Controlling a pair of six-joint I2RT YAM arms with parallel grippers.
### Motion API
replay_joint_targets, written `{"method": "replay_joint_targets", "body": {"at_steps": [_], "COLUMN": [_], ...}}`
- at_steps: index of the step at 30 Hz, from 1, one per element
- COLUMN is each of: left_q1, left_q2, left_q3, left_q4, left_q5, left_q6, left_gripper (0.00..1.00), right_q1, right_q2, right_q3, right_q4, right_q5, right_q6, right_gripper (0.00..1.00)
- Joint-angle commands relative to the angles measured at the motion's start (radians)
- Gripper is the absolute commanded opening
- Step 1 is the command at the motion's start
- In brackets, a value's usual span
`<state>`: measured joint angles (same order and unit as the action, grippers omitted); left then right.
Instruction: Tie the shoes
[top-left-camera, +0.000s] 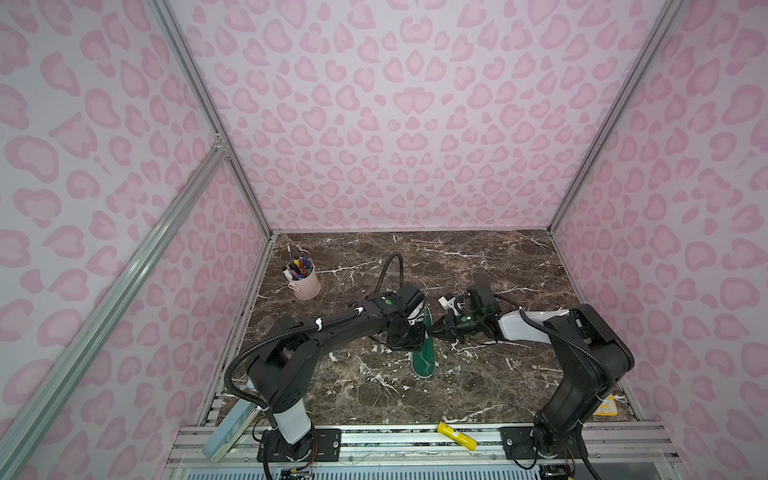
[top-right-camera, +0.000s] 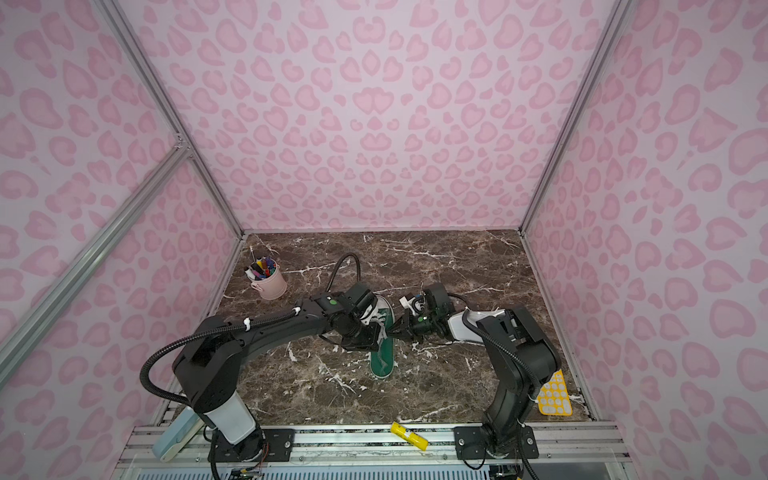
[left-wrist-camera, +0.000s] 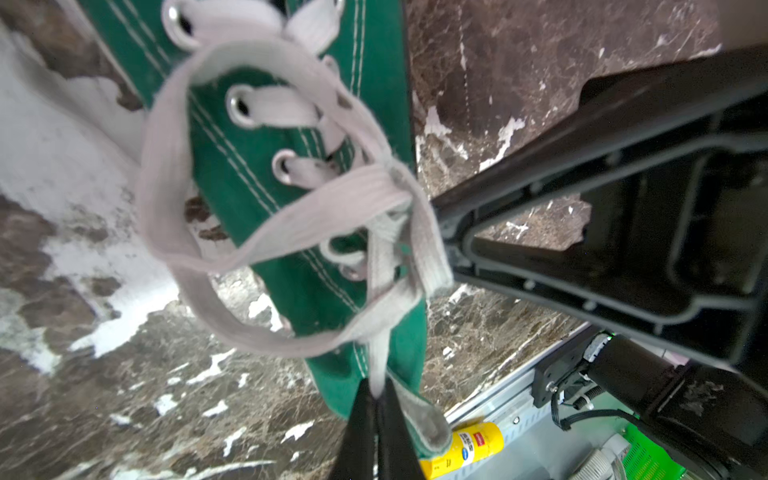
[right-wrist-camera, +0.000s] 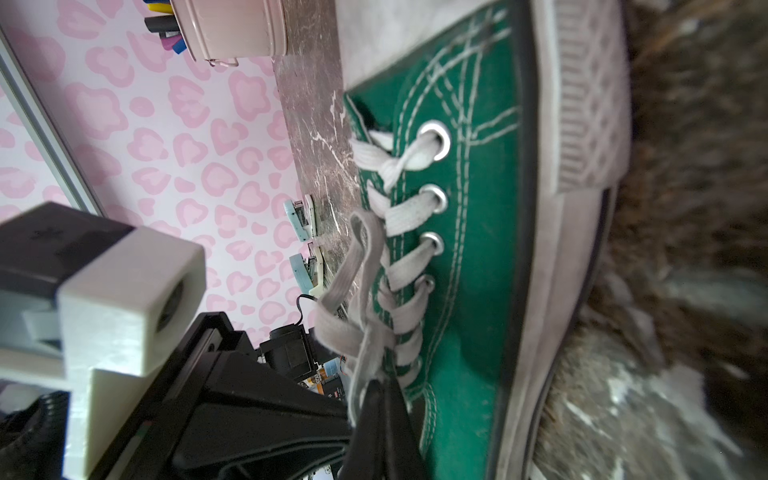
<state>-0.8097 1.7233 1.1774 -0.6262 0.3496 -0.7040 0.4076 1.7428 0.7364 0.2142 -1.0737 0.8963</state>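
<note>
The shoe lies flat near the middle of the bench, toe toward the far wall and heel toward the arm bases. In both top views the two arms meet over its laced part. The lace is threaded through all the eyelets that show, so only the free ends are left to deal with.

The tie looks part-way made. In the left wrist view a wide loop stands out to one side of the shoe, and its legs run back to a bunched crossing above the upper eyelets. The right wrist view shows a narrow, folded loop rising from that same bunch. I cannot tell whether this is the wide loop seen edge-on or a second one.

The left tool is closed, its tips pinching a strand that comes straight off the crossing. The right tool is closed too and nips the lace just beside the bunch. In the left wrist view its tip presses against a flat band of lace there.

As I judge it, the ends have been crossed and at least one loop formed and wrapped, but the whole thing is slack and floats above the tongue rather than sitting snug. Whether a base knot lies under the bunch is hidden. What seems left is to draw the two held parts away from each other until the crossing cinches down, check that a bow stands on both sides, and then let go
</note>
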Motion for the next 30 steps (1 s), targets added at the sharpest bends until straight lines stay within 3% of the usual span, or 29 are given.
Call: {"method": "replay_joint_targets", "body": {"at_steps": [1,12,30], "left_q1": [0.001,0.000,-0.004], "left_q2": [-0.017,-0.080,-0.067], "left_q3": [-0.017,-0.103,-0.105], "left_q4": [-0.055,-0.069,-0.116], "left_q5": [0.041,0.111,0.194], "left_q6": [0.006,-0.011,0.024], "left_gripper": [0.04,0.04,0.04], "right_q1": [-0.001,0.000,0.000], "right_q2": [0.001,0.004,0.003], "right_q3": [0.002,0.005,0.019], "right_q4": [0.004,0.002,-0.021], "right_q5": [-0.006,-0.006,-0.006], "right_q6": [-0.007,-0.008,-0.017], "right_gripper": [0.00,0.00,0.00]}}
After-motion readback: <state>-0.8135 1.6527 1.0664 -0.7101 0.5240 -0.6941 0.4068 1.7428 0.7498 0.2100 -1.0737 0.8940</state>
